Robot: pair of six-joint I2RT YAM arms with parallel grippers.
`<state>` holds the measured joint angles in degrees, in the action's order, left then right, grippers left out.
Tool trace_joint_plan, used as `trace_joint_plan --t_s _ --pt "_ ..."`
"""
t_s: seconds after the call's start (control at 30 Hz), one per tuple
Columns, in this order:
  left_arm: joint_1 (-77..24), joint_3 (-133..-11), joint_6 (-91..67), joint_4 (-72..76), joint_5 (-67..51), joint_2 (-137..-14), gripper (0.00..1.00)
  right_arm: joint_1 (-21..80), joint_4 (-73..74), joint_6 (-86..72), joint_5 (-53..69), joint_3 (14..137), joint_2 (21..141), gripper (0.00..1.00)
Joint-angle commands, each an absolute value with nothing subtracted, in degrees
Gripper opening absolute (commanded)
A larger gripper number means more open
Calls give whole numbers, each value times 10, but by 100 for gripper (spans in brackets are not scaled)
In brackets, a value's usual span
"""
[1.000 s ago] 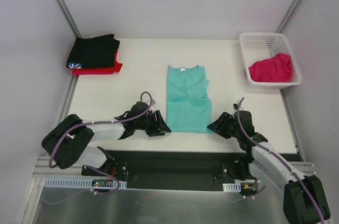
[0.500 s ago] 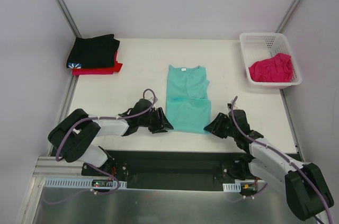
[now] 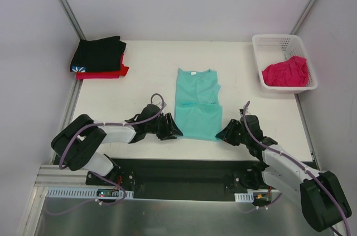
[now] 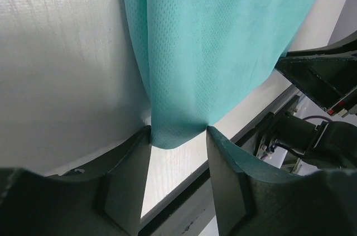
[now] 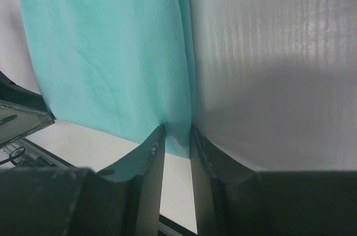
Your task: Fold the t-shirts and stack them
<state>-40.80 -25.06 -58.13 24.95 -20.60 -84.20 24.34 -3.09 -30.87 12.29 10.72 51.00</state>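
Observation:
The teal-green t-shirt [image 3: 198, 105] lies in the middle of the table as a long folded strip, collar away from me. My left gripper [image 3: 174, 131] sits low at its near left corner. In the left wrist view the shirt [image 4: 223, 41] has that corner between the spread jaws of this open gripper [image 4: 178, 130]. My right gripper [image 3: 223, 134] is at the near right corner. In the right wrist view its narrow jaws [image 5: 177, 129] stand around the bunched corner of the shirt [image 5: 106, 52]. A folded black t-shirt [image 3: 99, 53] rests on a red one [image 3: 114, 72] at the far left.
A white lattice basket [image 3: 273, 38] at the far right corner holds the crumpled magenta-pink t-shirt [image 3: 285, 72]. The table's near edge and a black rail run just behind both grippers. Side walls stand close on both sides.
Both grippers have slid in only slightly at the teal shirt's near corners. The right jaws have narrowed around the cloth; the left jaws have barely changed.

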Motion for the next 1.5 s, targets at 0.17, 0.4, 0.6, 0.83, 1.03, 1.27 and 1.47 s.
trace_joint_plan --t_s 0.17,0.4,0.6,0.83,1.03,1.27,1.47 --pt "-403 -250 -545 179 -159 -805 47 246 -3 -294 104 131 512 27" --pt "-394 -249 -539 184 -157 -815 41 247 -3 -292 103 134 518 25" --pt "-392 -250 -541 228 -164 -856 33 247 -3 -288 103 136 531 24" --pt "-392 -243 -557 275 -175 -897 25 247 -3 -284 105 146 546 23" --pt "-393 -242 -555 241 -176 -869 1 246 31 -285 104 157 534 12" --pt "-394 -250 -541 121 -149 -760 1 247 122 -288 99 173 464 8" --pt "-400 -252 -556 66 -139 -701 1 249 208 -294 97 180 380 7"
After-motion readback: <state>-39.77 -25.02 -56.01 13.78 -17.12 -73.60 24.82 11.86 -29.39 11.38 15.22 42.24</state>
